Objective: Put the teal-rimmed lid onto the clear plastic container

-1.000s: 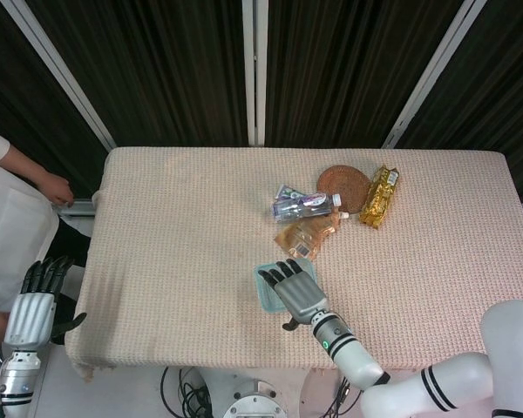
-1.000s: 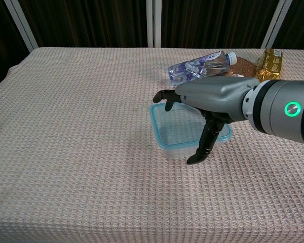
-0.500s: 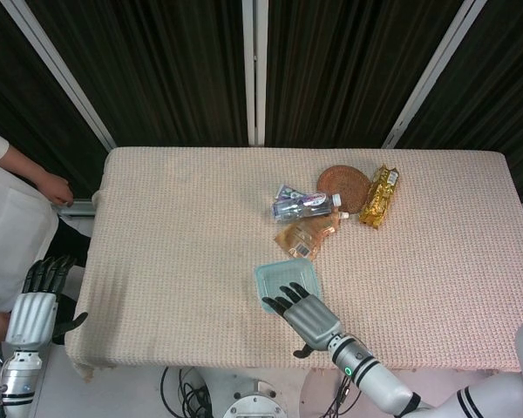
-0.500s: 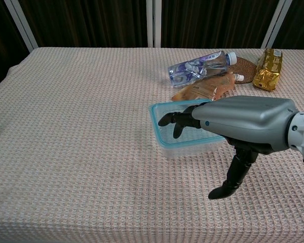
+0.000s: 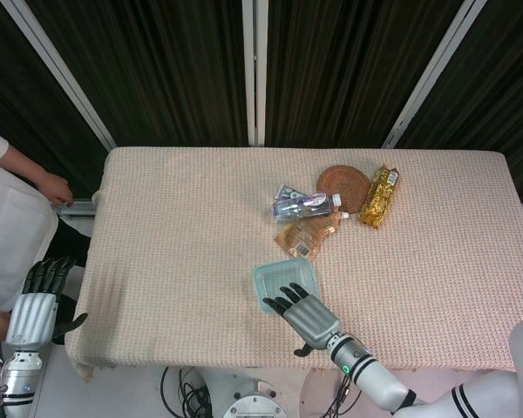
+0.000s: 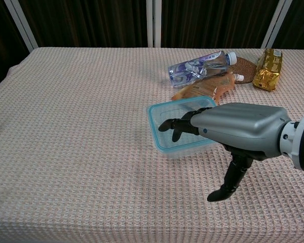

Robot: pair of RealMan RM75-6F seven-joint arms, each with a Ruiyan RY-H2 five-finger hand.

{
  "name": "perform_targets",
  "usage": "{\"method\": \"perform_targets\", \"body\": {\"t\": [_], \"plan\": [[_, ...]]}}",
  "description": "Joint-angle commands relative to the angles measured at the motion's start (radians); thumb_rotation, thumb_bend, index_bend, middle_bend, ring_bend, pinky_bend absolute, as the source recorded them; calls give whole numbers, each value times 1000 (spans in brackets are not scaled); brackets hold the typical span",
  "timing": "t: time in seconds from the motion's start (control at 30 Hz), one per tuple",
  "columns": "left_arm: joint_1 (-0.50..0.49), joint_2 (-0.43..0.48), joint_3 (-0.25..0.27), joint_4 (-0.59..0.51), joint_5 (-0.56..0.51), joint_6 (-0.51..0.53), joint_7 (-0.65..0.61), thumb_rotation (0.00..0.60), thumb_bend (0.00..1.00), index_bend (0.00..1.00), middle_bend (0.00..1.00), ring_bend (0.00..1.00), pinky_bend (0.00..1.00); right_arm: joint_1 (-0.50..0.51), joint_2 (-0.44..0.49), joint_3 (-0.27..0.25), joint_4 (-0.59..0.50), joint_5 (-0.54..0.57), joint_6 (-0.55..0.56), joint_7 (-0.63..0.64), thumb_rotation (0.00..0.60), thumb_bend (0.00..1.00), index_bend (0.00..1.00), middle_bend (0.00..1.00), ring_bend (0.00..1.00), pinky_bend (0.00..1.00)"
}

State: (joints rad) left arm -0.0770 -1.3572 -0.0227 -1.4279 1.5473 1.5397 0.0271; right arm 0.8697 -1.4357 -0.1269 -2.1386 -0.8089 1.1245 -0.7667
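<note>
The clear plastic container [image 6: 185, 150] stands near the middle of the table with the teal-rimmed lid [image 6: 164, 114] lying on top of it; in the head view the lid [image 5: 283, 277] shows as a pale teal square. My right hand [image 6: 233, 132] [image 5: 305, 313] hovers at the container's near right side. Its fingers reach over the lid's near edge, the thumb hangs down apart, and it holds nothing. Whether the fingertips touch the lid I cannot tell. My left hand [image 5: 35, 300] hangs off the table's left corner, fingers extended and empty.
Behind the container lie an orange pouch [image 6: 202, 90], a water bottle [image 6: 200, 66], a brown round mat [image 5: 343, 185] and a gold packet [image 6: 266, 68]. A person in white [image 5: 9, 218] stands at the table's left end.
My right hand has drawn back from over the lid toward the table's near edge. The container has turned slightly since half a second ago. The left hand has stayed put.
</note>
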Motion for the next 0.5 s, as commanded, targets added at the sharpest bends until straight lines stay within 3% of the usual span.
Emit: {"method": "perform_targets", "body": {"t": [0.03, 0.3, 0.5], "plan": [[0, 0, 0, 2, 0, 0, -3, 600, 0, 103, 66, 0, 0, -7, 4, 3, -8, -15, 4, 6, 600, 0, 0, 185, 0, 0], [-1, 2, -1, 2, 4, 3, -4, 600, 0, 103, 66, 0, 0, -52, 84, 29, -58, -107, 55, 73, 600, 0, 0, 177, 0, 0], [2, 1, 0, -1, 5, 6, -3, 600, 0, 103, 66, 0, 0, -43, 117, 107, -10, -16, 47, 113, 600, 0, 0, 162, 0, 0]]}}
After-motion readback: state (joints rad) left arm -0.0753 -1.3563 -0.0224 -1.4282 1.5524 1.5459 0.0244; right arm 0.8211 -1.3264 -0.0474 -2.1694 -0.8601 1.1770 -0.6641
